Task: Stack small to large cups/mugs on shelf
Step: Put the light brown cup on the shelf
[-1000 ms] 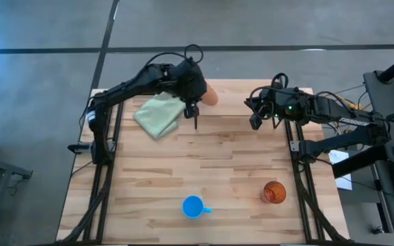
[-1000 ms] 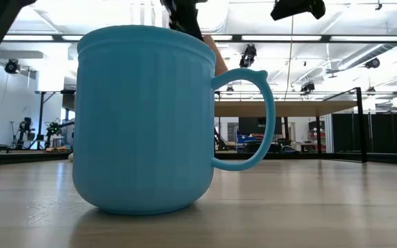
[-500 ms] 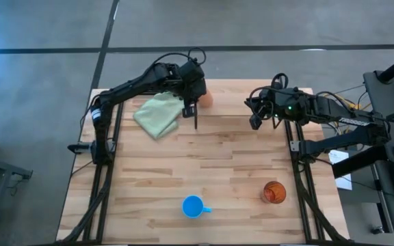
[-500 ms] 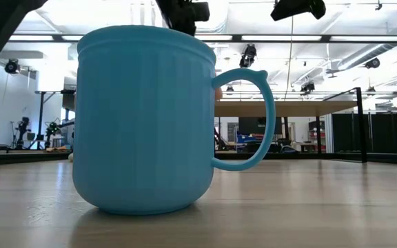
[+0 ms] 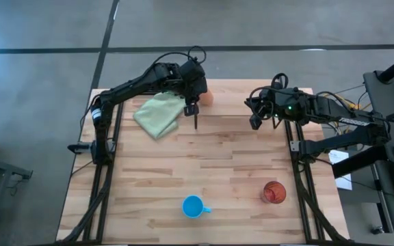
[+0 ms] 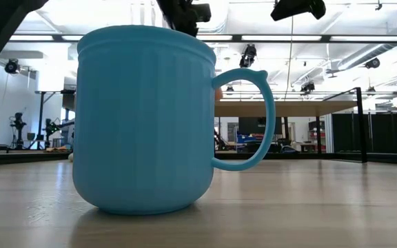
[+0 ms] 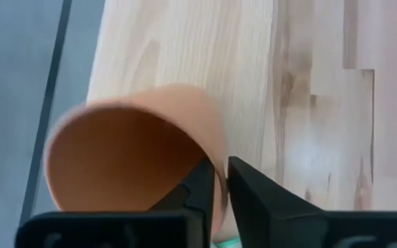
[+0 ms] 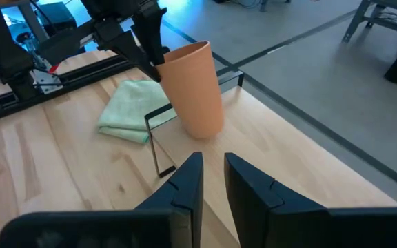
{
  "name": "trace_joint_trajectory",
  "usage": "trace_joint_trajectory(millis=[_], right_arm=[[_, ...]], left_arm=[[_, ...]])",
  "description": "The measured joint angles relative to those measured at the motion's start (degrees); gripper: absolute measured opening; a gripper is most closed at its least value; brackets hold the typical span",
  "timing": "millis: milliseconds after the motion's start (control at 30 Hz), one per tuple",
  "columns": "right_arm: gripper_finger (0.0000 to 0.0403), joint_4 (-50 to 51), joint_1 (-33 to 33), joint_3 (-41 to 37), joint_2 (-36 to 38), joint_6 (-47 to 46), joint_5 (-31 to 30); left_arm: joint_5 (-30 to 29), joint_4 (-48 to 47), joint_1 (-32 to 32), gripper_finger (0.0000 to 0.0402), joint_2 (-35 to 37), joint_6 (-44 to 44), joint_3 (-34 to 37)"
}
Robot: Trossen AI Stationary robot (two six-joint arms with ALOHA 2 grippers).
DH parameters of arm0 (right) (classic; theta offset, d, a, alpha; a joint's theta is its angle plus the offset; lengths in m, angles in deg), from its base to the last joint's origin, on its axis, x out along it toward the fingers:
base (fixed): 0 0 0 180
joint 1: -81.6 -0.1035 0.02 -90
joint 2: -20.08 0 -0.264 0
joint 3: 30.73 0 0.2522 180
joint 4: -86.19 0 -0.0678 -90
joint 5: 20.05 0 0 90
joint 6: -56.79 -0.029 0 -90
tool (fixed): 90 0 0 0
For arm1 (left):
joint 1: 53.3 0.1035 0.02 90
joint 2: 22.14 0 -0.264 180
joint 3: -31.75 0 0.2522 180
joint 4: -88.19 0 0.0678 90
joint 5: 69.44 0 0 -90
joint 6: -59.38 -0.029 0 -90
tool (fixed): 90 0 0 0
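The small light-orange cup [image 5: 208, 98] is at the table's far edge, in my left gripper [image 5: 192, 102], which is slightly open. The right wrist view shows the cup [image 8: 194, 88] nearly upright beside a thin black upright frame [image 8: 153, 141] of the shelf; I cannot tell whether its base touches the wood. The blue mug [image 5: 193, 206] stands upright near the near edge and fills the low view [image 6: 143, 117]. The orange-red cup [image 5: 273, 193] stands at the near right. My right gripper [image 5: 255, 121] hovers slightly open over the far right. My left gripper pinches the light-orange cup's wall at the rim [image 7: 218, 172], one finger [image 7: 200, 187] inside the cup and the other [image 7: 252, 196] outside. The fingers come from above, slanting down. The cup hangs below them, nearly upright, mouth up.
A pale green folded cloth [image 5: 159, 113] lies at the far left, beside the left gripper. Black frame legs run along both table sides [image 5: 101, 147] [image 5: 297, 147]. Bare wood planks [image 5: 204, 160] lie between the far objects and the two near cups.
The left gripper has opened slightly on the light-orange cup and brought it from a tilt to nearly upright; from above, less of the cup now shows beside the gripper. The right arm, the mug and the orange-red cup have kept still.
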Motion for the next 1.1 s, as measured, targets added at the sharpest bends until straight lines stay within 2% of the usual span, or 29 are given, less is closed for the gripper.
trace_joint_trajectory(millis=[233, 833, 1100], right_arm=[[0.0054, 0.02, -0.01, 0.0, 0.0, 0.0, 0.02], [0.0054, 0.18, -0.02, 0.0, 0.0, 0.04, 0.02], [0.0054, 0.16, -0.01, 0.0, 0.0, 0.04, 0.02]], left_arm=[[-0.1, 5.09, 0.0, 0.0059, 0.0, 0.01, 0.02], [-0.17, 16.81, 0.0, 0.0061, -0.02, 0.48, 0.96], [-0.17, 17.05, -0.07, 0.0061, 0.02, 0.63, 0.59]])
